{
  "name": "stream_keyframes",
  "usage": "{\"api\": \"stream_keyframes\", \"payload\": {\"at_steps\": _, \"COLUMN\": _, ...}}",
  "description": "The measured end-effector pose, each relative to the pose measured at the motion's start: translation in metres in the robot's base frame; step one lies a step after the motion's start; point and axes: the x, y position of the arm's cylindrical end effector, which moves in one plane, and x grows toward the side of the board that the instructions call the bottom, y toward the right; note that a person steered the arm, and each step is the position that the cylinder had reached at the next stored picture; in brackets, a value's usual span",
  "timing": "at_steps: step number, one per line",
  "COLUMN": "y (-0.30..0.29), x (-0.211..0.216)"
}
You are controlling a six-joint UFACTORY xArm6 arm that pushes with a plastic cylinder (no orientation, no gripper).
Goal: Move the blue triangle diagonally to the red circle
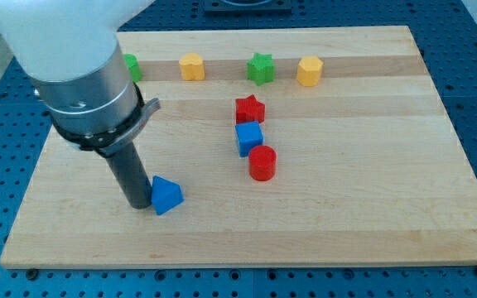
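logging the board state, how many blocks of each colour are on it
green: 2, a partly hidden green block and a green star
yellow: 2, a left yellow block and a right yellow block
red: 2, a red star and a red circle
blue: 2, a blue cube and a blue triangle
total: 8

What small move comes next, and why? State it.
Probably push toward the view's upper right. My tip sits against the left side of the blue triangle, and the red circle lies up and right of it, just below the blue cube.
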Motion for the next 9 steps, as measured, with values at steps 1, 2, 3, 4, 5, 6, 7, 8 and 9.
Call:
{"api": "stream_keyframes", "payload": {"at_steps": 1, "y": 0.012, "x": 0.000}}
{"api": "stream_keyframes", "payload": {"at_steps": 2, "y": 0.028, "x": 0.000}}
{"api": "stream_keyframes", "payload": {"at_steps": 3, "y": 0.050, "x": 0.000}}
{"api": "stream_keyframes", "payload": {"at_steps": 4, "y": 0.072, "x": 0.000}}
{"api": "stream_keyframes", "payload": {"at_steps": 5, "y": 0.095, "x": 0.000}}
{"api": "stream_keyframes", "payload": {"at_steps": 6, "y": 0.121, "x": 0.000}}
{"api": "stream_keyframes", "payload": {"at_steps": 7, "y": 0.128, "x": 0.000}}
{"api": "stream_keyframes", "payload": {"at_steps": 8, "y": 0.128, "x": 0.000}}
{"api": "stream_keyframes", "payload": {"at_steps": 9, "y": 0.131, "x": 0.000}}
